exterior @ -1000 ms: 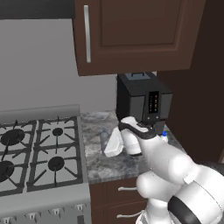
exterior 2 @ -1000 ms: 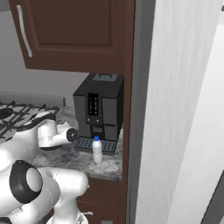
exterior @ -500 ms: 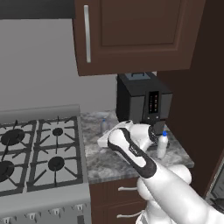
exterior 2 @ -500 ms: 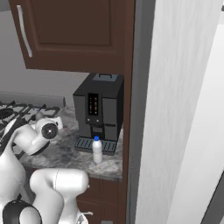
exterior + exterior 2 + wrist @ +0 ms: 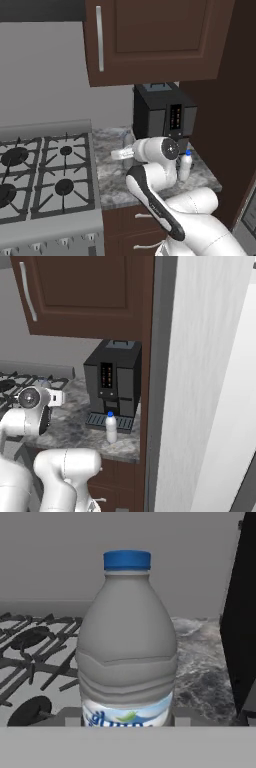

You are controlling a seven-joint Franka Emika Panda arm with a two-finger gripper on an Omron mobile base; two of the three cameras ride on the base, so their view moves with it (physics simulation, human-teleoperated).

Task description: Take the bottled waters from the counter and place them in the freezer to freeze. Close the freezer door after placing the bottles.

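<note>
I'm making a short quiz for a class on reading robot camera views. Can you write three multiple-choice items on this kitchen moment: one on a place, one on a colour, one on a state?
1. Where does the milky white bottle stand?
A. on the stove
B. on the counter in front of the coffee machine
C. inside the upper cabinet

2. What colour is the cap of the greyish bottle?
A. blue
B. red
C. green

3. How is the gripper just now?
A. wide open, away from any bottle
B. shut on a mug
C. shut on the greyish bottle

Key: 1 B, it stands by the machine's drip tray; 2 A, the hand view shows a blue cap; 3 C, the bottle sits upright between the fingers.
</note>
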